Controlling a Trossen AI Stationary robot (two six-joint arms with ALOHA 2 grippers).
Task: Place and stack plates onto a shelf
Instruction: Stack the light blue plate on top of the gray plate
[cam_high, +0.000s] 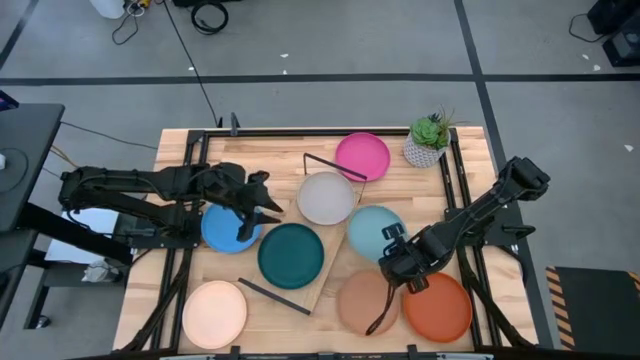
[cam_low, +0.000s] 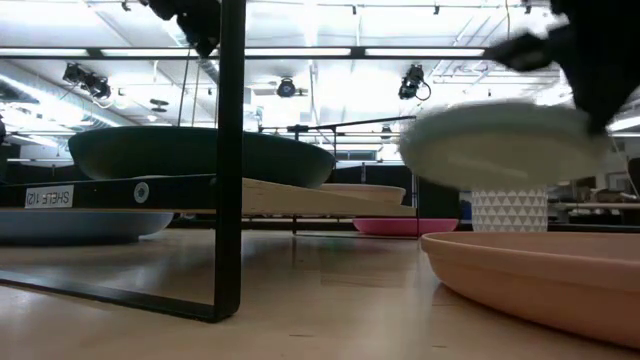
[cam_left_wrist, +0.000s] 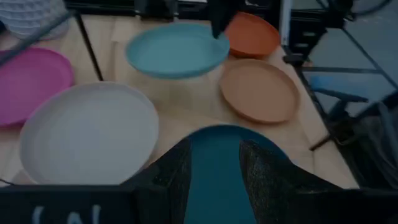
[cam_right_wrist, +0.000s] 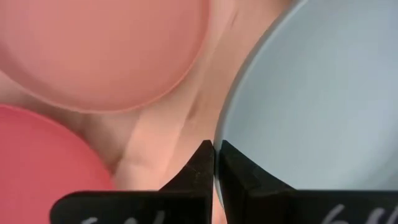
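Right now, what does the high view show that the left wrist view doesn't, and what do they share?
Only the high view shows the bright blue plate, the pale cream plate, the potted plant, and the whole right arm, its end effector gripping the light blue plate's rim.

Only the left wrist view shows the left end effector close up, its fingers open over the dark teal plate.

Both show the dark teal, grey-beige, magenta, light blue, tan and orange-red plates.
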